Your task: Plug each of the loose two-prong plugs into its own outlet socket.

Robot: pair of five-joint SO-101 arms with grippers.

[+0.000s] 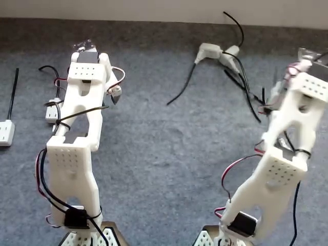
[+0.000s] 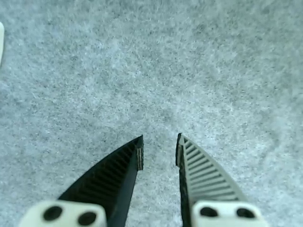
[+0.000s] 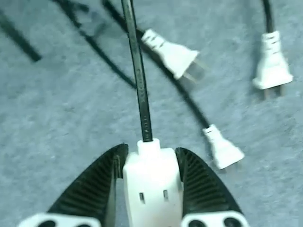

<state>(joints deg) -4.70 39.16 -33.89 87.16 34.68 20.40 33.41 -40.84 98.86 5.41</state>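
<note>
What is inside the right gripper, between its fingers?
The right gripper is shut on a white outlet socket with two slots; its black cord leads away. The fingers cover its sides, and what lies beneath it is hidden.

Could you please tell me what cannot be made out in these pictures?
Left wrist view: white object, cut by the frame edge, unidentifiable.
High view: outlet socket, cut by the left edge, slots too small.
High view: white part, partly covered by the left arm and wires.

Outlet socket [image 1: 5, 131] partly cut off at the high view's left edge.
</note>
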